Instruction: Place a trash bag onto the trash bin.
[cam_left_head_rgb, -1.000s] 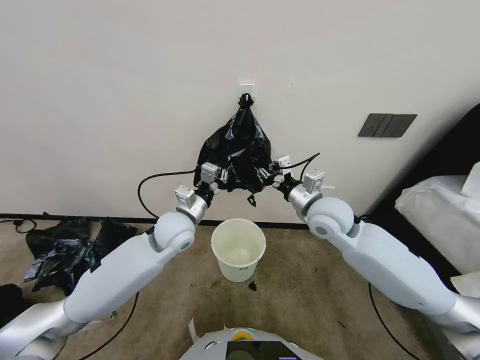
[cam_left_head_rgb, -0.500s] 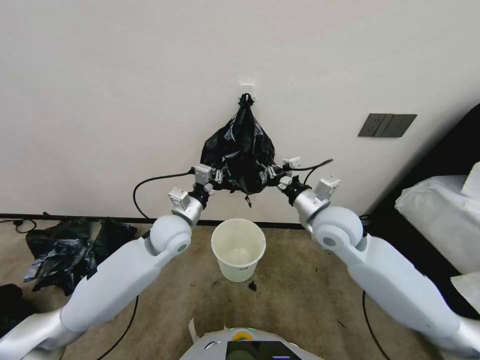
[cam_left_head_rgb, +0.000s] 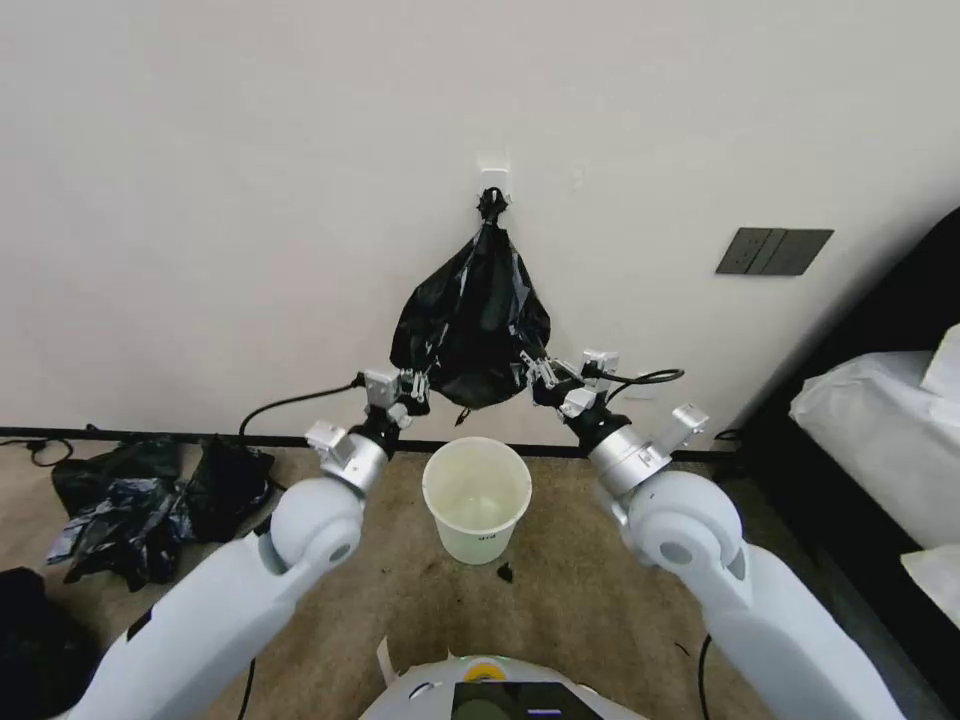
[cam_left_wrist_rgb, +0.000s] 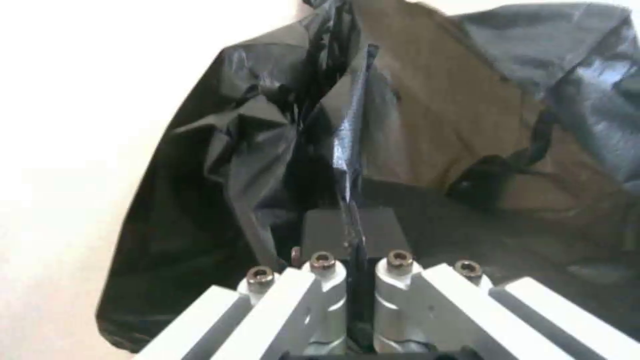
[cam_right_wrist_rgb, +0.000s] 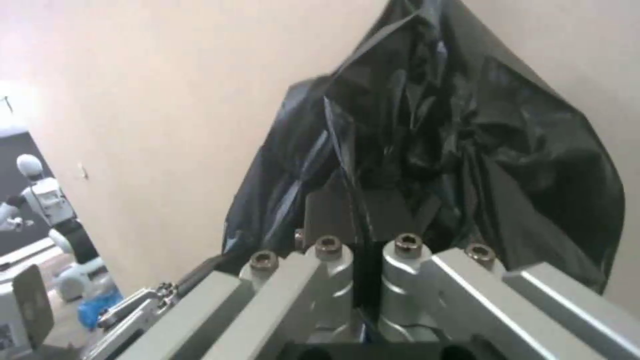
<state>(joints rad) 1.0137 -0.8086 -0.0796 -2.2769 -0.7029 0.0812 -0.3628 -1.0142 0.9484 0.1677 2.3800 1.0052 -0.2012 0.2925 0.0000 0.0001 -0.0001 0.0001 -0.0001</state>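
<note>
The trash bag (cam_left_head_rgb: 470, 325) is thin, glossy black film, crinkled and creased, hanging against the pale wall from a knotted top at a small white hook. From the knot it spreads downward into a wide, puffed bell shape, its lower edge pulled out to both sides and sagging in the middle. In the wrist views, a fold of the film (cam_left_wrist_rgb: 350, 150) runs straight down between closed fingers, and the same is seen on the other side (cam_right_wrist_rgb: 347, 165). The trash bin (cam_left_head_rgb: 477, 497) stands upright on the brown carpet directly below the bag, apart from it, a small round cream-white bin tapering to its base, open and empty, with a small dark label just under the rim on its near side.
</note>
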